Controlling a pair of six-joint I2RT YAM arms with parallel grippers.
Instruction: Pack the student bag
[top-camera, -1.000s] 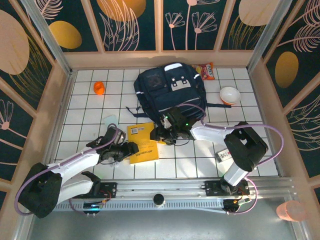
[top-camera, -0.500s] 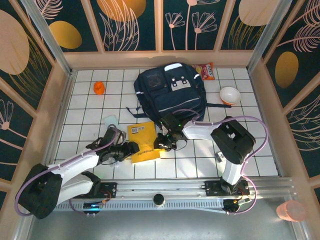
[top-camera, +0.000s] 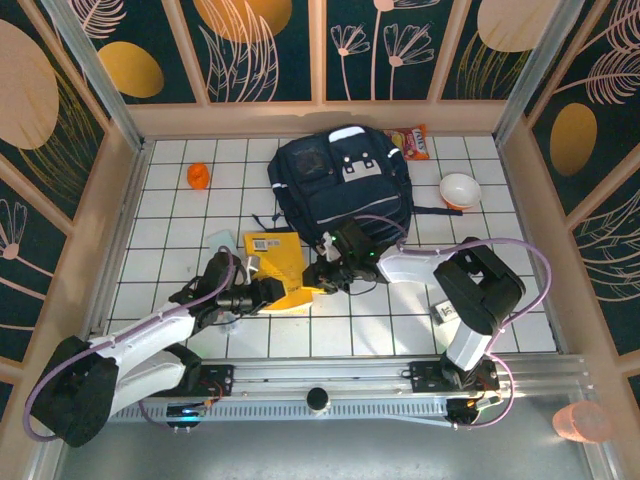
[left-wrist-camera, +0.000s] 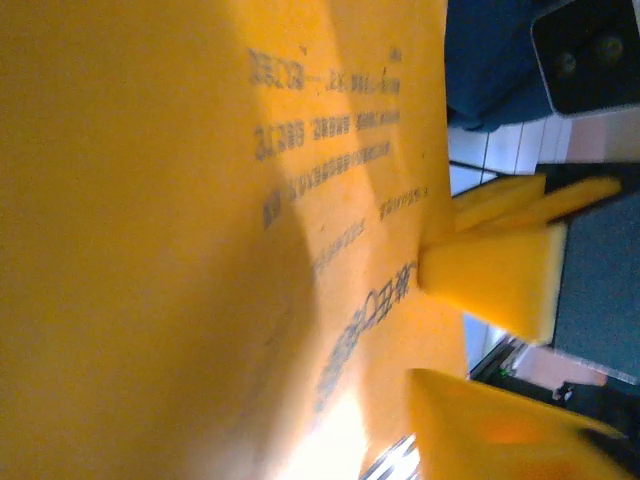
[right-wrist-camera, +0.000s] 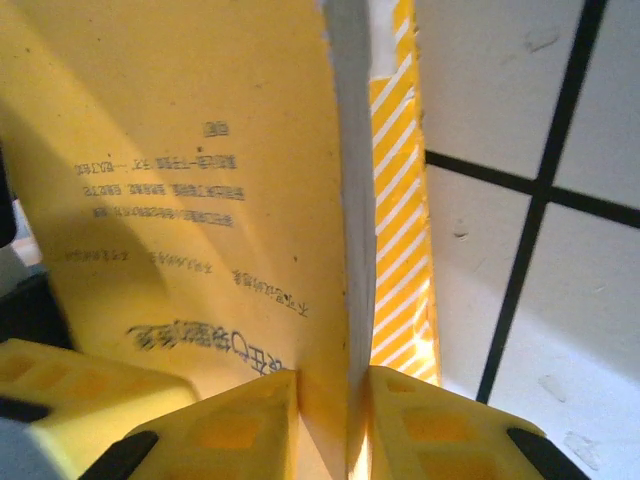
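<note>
The student bag (top-camera: 335, 185) lies flat at the back middle of the tiled table; its navy fabric also shows in the left wrist view (left-wrist-camera: 490, 60). In front of it a yellow book (top-camera: 272, 262) is raised and tilted off the tiles. My right gripper (top-camera: 325, 272) is shut on the book's right edge, and both yellow fingers pinch the cover and pages (right-wrist-camera: 335, 385). My left gripper (top-camera: 265, 293) sits at the book's lower left edge. There the cover (left-wrist-camera: 200, 200) is pressed close to the camera and one finger (left-wrist-camera: 500, 285) touches it; whether that gripper grips the book is unclear.
An orange object (top-camera: 198, 176) lies at the back left. A snack packet (top-camera: 410, 143) and a white bowl (top-camera: 460, 189) sit to the right of the bag. A small box (top-camera: 445, 311) lies near the right arm's base. Wooden walls enclose the table.
The yellow book has come up off the tiles and shifted left and back, tilted. The right gripper closed on its edge and the left jaws narrowed.
</note>
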